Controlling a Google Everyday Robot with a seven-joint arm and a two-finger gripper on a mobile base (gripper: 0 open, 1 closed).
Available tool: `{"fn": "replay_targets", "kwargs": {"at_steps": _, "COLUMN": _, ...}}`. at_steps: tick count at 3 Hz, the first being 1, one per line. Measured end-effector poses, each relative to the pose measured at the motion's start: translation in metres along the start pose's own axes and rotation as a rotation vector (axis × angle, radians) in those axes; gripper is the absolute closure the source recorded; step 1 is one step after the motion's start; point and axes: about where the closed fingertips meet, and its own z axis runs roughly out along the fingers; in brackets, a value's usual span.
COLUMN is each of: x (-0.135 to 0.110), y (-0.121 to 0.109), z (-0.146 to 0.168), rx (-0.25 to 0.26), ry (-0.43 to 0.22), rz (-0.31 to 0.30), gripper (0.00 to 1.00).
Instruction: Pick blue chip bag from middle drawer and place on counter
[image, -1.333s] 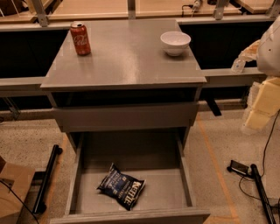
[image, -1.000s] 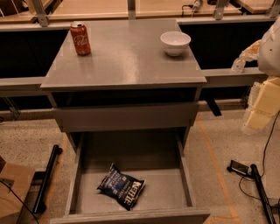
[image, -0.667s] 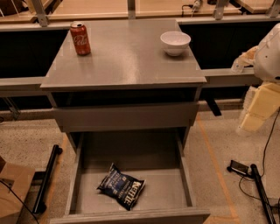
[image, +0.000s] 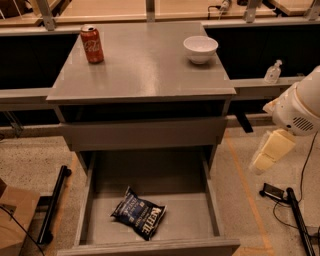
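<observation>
While the gripper (image: 270, 152) hangs in the air off the right side of the cabinet, pointing down from the white arm (image: 300, 107), it touches nothing, and it is spread wide open. To its left, past the drawer's right wall, the middle drawer (image: 211, 200) stands pulled out. The blue chip bag (image: 140, 212) lies below and well to the left of the gripper, flat on the drawer floor near the front, turned diagonally with its white lettering facing up. The counter (image: 145, 70) sits above and to the left of the gripper. On it, a white bowl (image: 200, 49) stands at the corner nearer the gripper and a red soda can (image: 92, 44) at the far left corner. A small clear bottle (image: 272, 72) stands on a ledge straight above the gripper.
</observation>
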Motion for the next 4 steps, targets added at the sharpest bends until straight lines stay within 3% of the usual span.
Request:
{"fn": "replay_targets", "kwargs": {"at_steps": 1, "x": 0.001, "y": 0.001, "z": 0.004, "rx": -0.003, "ry": 0.011, "rz": 0.001, "gripper": 0.00}}
{"fn": "replay_targets", "kwargs": {"at_steps": 2, "x": 0.007, "y": 0.016, "z": 0.048, "rx": -0.092, "ry": -0.037, "rz": 0.066, "gripper": 0.00}}
{"fn": "replay_targets", "kwargs": {"at_steps": 3, "x": 0.010, "y": 0.040, "z": 0.121, "rx": -0.196, "ry": -0.120, "rz": 0.172, "gripper": 0.00}}
{"fn": "replay_targets", "kwargs": {"at_steps": 4, "x": 0.003, "y": 0.055, "z": 0.205, "rx": -0.267, "ry": -0.233, "rz": 0.299, "gripper": 0.00}}
